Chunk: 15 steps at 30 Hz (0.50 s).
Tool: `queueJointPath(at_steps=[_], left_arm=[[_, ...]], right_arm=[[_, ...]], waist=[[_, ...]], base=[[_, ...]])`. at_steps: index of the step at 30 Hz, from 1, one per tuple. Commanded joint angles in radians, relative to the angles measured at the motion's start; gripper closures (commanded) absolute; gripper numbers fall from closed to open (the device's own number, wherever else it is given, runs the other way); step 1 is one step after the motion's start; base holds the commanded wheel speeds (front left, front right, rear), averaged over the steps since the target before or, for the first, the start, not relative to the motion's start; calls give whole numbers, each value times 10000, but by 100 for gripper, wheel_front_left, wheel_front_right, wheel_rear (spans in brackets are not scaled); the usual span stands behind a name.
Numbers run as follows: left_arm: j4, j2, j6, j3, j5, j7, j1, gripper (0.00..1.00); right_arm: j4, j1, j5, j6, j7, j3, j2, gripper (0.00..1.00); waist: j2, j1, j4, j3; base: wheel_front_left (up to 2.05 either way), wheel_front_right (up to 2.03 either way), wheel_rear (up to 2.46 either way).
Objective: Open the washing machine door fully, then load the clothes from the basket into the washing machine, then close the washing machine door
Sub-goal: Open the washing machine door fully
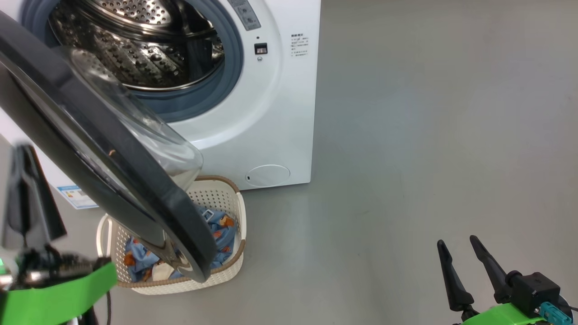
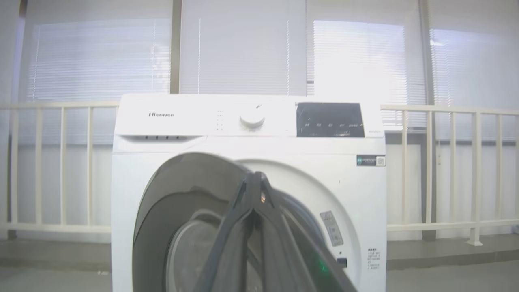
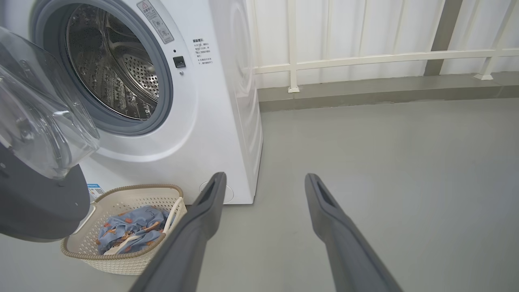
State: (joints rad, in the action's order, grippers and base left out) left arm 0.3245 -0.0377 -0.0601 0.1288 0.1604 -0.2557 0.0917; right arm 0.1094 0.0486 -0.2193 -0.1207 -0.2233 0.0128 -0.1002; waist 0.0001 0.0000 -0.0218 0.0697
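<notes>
The washing machine (image 1: 280,113) is seen in the upper left of the head view, with its steel drum (image 1: 144,49) exposed behind a grey-blue gasket. The door (image 1: 104,153) is swung open and runs from the upper left edge down toward the lower centre-left, its glass bowl turned toward the machine. The basket (image 1: 228,270) is set on the grey floor (image 1: 429,135) just in front of the machine and is partly hidden by the door's lower edge. The clothes (image 1: 223,230) are heaped inside it. In the left wrist view the left end effector (image 2: 256,178) is seen with its fingers brought together at the tips, in front of the door's rim; whether the rim is touched cannot be told. The right end effector (image 1: 457,241) is held at the lower right of the head view, well apart from the basket, with its fingers spread and nothing between them.
</notes>
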Motion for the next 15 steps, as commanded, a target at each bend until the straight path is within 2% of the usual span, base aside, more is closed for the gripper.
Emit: queueJointPath(at_steps=[1, 4, 7, 15], left_arm=[[524, -126, -69, 217, -142, -61, 471, 100], [1405, -126, -310, -506, -272, -61, 994, 100], [1644, -126, -474, -1548, -282, -61, 1369, 100], [562, -126, -626, -4174, 53, -61, 1576, 100]], right_arm=[[-205, -338, 42, -100, -113, -248, -88, 0], [-153, -378, 43, -100, -115, -296, -67, 0], [-100, -406, 39, -100, -119, -325, -60, 0], [27, -383, -8, -100, -114, -341, -36, 0]], waist=[[-1, 0, 5, -15], [-1, 0, 2, -54], [-1, 0, -21, -103], [-1, 0, -226, -217]], base=[[0, 0, 0], [0, 0, 0], [0, 0, 0], [0, 0, 0]])
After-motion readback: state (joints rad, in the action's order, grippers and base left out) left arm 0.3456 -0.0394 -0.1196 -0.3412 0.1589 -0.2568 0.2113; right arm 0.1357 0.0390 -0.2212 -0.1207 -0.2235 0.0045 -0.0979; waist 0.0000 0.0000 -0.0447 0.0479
